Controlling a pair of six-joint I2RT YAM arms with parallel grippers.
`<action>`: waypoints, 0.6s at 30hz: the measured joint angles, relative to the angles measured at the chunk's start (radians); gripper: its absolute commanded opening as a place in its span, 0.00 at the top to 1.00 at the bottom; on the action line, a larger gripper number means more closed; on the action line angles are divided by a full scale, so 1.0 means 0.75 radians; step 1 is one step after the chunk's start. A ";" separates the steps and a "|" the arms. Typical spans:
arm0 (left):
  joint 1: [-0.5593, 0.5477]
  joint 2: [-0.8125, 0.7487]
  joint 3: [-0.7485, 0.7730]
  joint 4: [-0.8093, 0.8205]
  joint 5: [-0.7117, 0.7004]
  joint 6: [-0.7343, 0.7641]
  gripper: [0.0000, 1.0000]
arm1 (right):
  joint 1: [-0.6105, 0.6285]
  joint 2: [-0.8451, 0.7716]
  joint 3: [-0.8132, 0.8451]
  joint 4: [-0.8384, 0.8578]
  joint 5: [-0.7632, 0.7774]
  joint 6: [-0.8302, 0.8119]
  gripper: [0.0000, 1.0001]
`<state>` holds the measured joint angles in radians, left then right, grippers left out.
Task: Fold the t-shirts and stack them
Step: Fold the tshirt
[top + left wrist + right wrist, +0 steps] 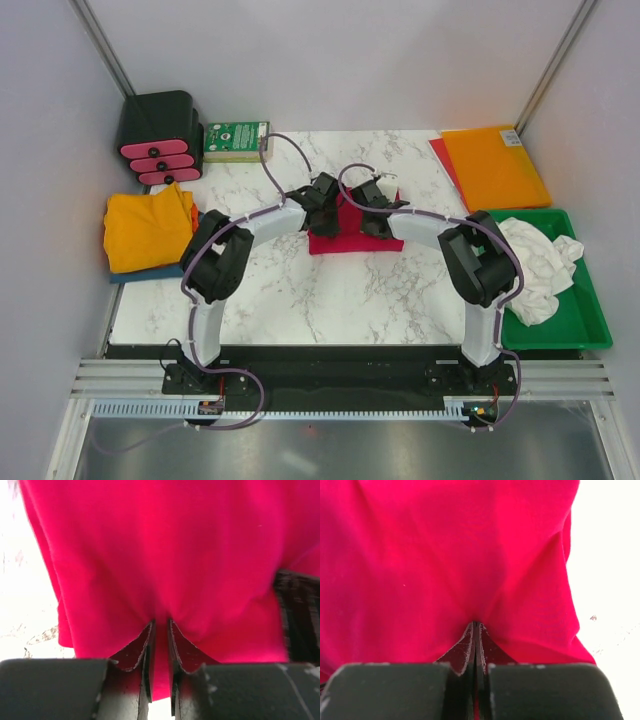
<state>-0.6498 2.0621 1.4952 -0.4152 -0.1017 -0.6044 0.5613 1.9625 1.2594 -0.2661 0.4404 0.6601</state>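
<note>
The crimson-red t-shirt (341, 240) lies folded in the middle of the marble table (330, 300). My left gripper (325, 196) is on its left half and my right gripper (372, 203) on its right half. In the left wrist view the left gripper (161, 622) is shut on a fold of the red cloth (165, 555). In the right wrist view the right gripper (476, 624) is shut tight on the red cloth (445, 555). A folded golden-yellow t-shirt (148, 228) lies on a blue one (140, 273) at the left. A crumpled white t-shirt (537, 262) lies in the green tray (590, 320).
An orange plastic sheet (493, 165) lies at the back right. A black box with pink parts (158, 135) and a green book (236, 140) stand at the back left. Grey walls close in both sides.
</note>
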 measured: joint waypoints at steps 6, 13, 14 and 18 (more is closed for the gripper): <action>0.003 -0.099 -0.171 0.069 -0.008 -0.045 0.79 | 0.046 -0.066 -0.113 0.076 0.030 0.041 1.00; -0.018 -0.247 -0.358 0.063 -0.038 -0.070 0.78 | 0.149 -0.216 -0.306 0.084 0.050 0.109 1.00; -0.021 -0.257 -0.369 0.061 -0.039 -0.071 0.74 | 0.162 -0.229 -0.320 0.076 0.055 0.119 1.00; -0.031 -0.286 -0.375 0.054 -0.047 -0.070 0.56 | 0.174 -0.239 -0.304 0.020 0.079 0.113 0.70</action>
<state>-0.6727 1.8473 1.2140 -0.3748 -0.1371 -0.6567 0.6918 1.7832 1.0313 -0.2508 0.4995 0.7448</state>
